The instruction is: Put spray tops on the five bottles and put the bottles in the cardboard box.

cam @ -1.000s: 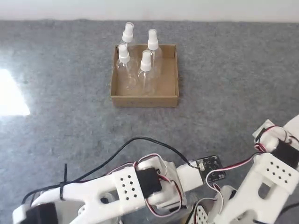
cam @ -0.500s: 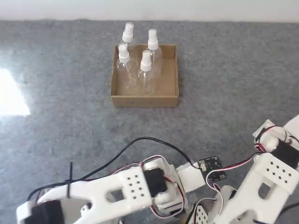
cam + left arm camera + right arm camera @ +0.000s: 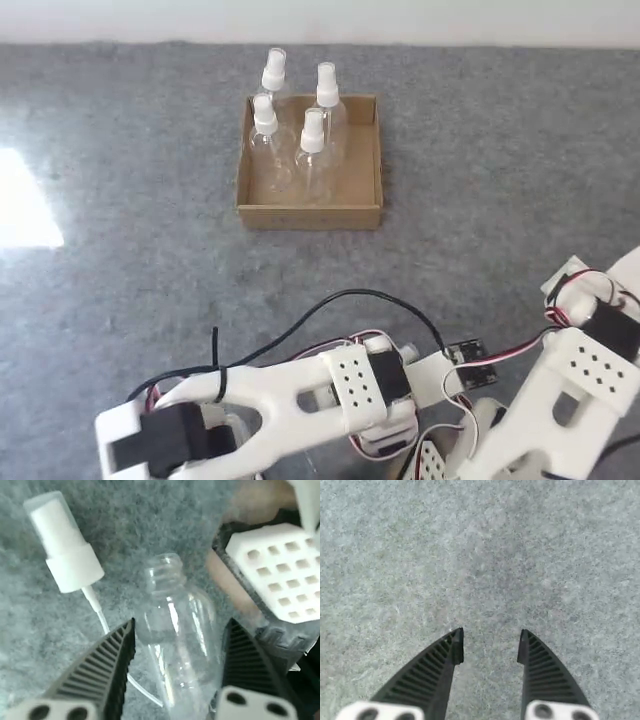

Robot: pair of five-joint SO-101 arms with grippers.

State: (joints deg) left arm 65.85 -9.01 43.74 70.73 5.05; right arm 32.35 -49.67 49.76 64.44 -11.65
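One open cardboard box (image 3: pixel 310 215) is sitting on a grey felt mat (image 3: pixel 120 150), toward the far side of the table. Four clear bottles (image 3: pixel 268 150) are standing upright inside it, each wearing a white spray cap. A fifth bottle (image 3: pixel 177 610), clear and uncapped, is resting between the spread fingers of the left gripper (image 3: pixel 180 630), which are flanking it without visibly clamping. One loose spray top (image 3: pixel 67 555) is lying on the mat just beside that bottle's open neck, its thin dip tube trailing toward the bottle. The right gripper (image 3: pixel 489 640) is hanging over bare mat, its two fingers apart and holding nothing. The left arm (image 3: pixel 300 400) and right arm (image 3: pixel 570 380) are sitting at the table's near edge.
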